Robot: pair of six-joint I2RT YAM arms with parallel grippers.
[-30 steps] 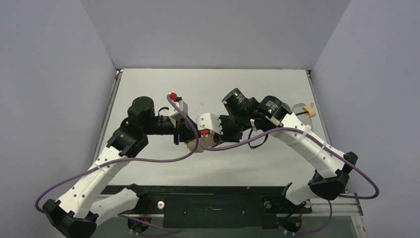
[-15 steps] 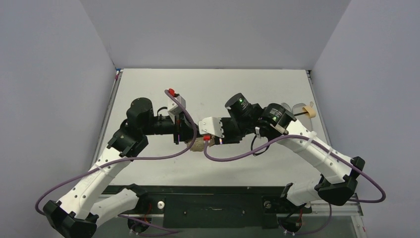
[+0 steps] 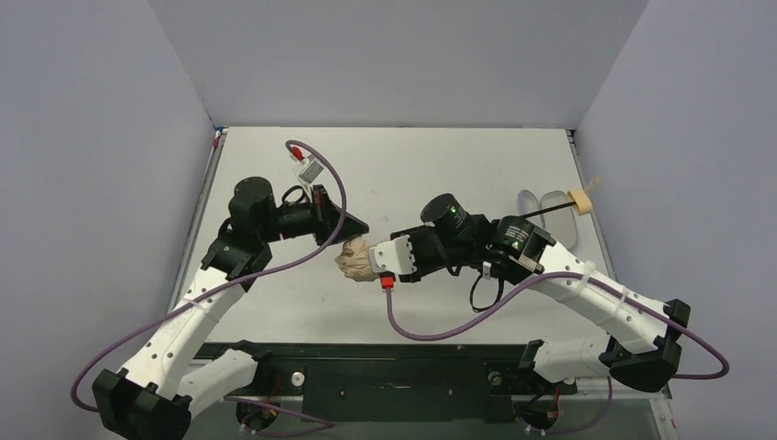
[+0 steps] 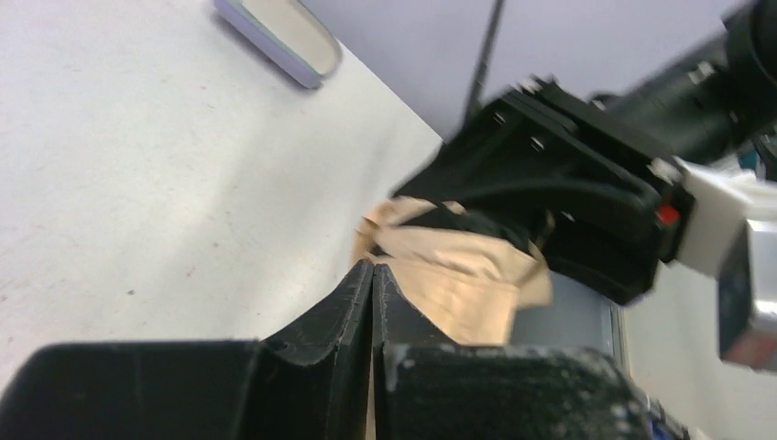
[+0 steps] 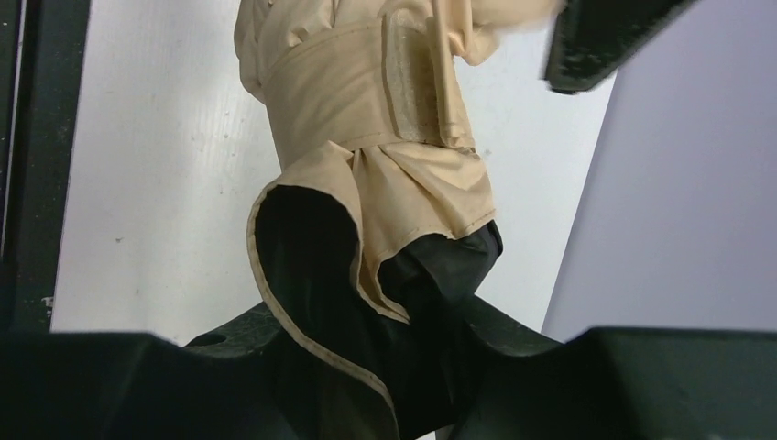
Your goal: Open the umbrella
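The right hand [image 5: 385, 367] was clamped on the folded canopy [image 5: 366, 137] of the umbrella [image 3: 353, 259], well left of the sleeve [image 3: 536, 199]. The shaft [image 3: 541, 213] ran back so that the handle [image 3: 578, 201] sat over the sleeve's right end. Judged purpose: steadying the bundle for the other arm.

The strap [image 5: 403, 82] was fastened round the canopy, so opening had not begun.

The left hand [image 4: 372, 270], beyond the canopy from the sleeve, had its fingers pressed together at the fabric's edge. Whether they pinched cloth could not be determined. The sleeve lay flat on the tabletop [image 3: 412, 165].
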